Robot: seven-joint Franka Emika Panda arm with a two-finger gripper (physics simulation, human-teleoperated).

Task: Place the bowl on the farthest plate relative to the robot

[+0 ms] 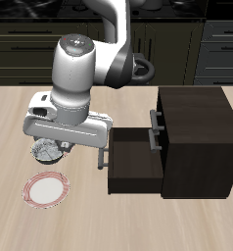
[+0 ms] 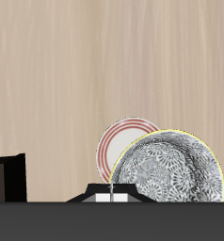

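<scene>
Now my pincer [image 1: 50, 147] holds bowl [image 1: 46, 149] by rim, above table, just behind plate [image 1: 47, 190]. Risk: off-centre release, bowl tips off plate edge; drawer [image 1: 130, 163] open nearby.

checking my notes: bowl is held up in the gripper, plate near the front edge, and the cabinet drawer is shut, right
Not quite: the cabinet's drawer is pulled open, as the exterior view shows. The rest holds: the gripper holds the bowl above the table, and the plate lies near the front edge.

Wooden table [image 1: 187, 221], plate [image 1: 47, 190], dark cabinet [image 1: 192, 142], perhaps more hidden
</scene>
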